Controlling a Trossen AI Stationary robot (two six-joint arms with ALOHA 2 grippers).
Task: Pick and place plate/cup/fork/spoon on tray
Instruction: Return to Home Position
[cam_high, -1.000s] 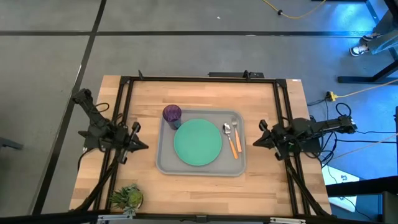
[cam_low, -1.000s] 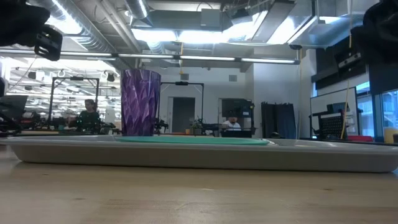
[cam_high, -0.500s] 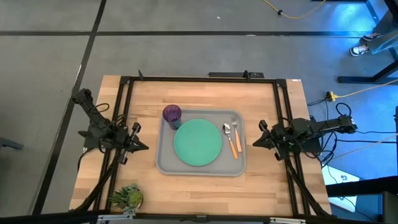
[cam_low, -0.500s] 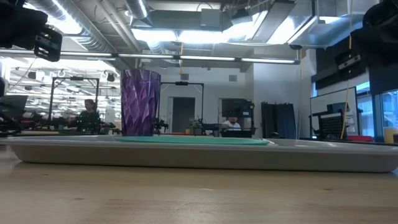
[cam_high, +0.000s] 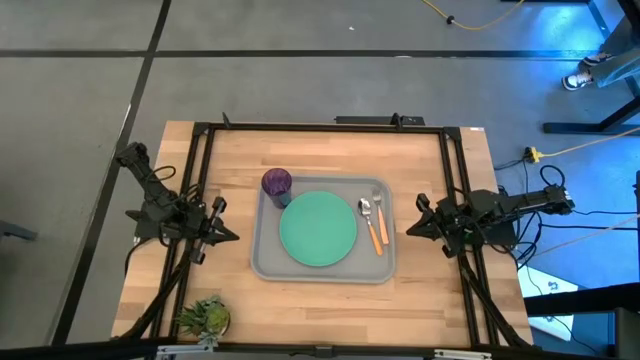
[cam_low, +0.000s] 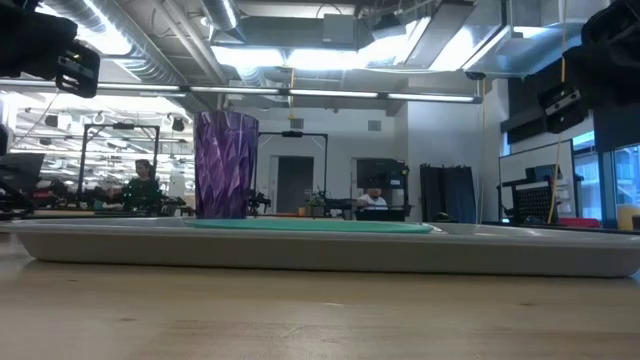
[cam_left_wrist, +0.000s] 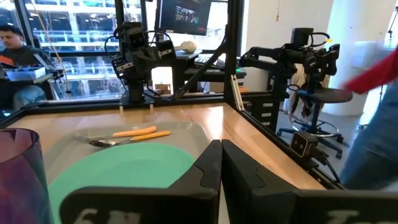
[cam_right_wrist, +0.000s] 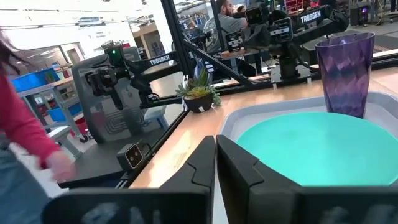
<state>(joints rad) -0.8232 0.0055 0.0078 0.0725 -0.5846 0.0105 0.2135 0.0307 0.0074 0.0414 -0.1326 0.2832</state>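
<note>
The light-grey tray (cam_high: 268, 262) lies in the middle of the table. On it lie the green plate (cam_high: 318, 228), the purple cup (cam_high: 277, 184) standing upright at its far left corner, and the spoon (cam_high: 367, 216) and fork (cam_high: 379, 220) side by side along its right side. My left gripper (cam_high: 234, 236) is shut and empty, left of the tray. My right gripper (cam_high: 410, 229) is shut and empty, right of the tray. The left wrist view shows the plate (cam_left_wrist: 118, 168) and the cutlery (cam_left_wrist: 134, 134); the right wrist view shows the plate (cam_right_wrist: 317, 152) and the cup (cam_right_wrist: 345, 71).
A small potted plant (cam_high: 205, 317) stands at the table's near left corner. A black frame (cam_high: 320, 127) runs around the table's edges. People show in the room beyond the table, one in a red sleeve (cam_right_wrist: 25, 124).
</note>
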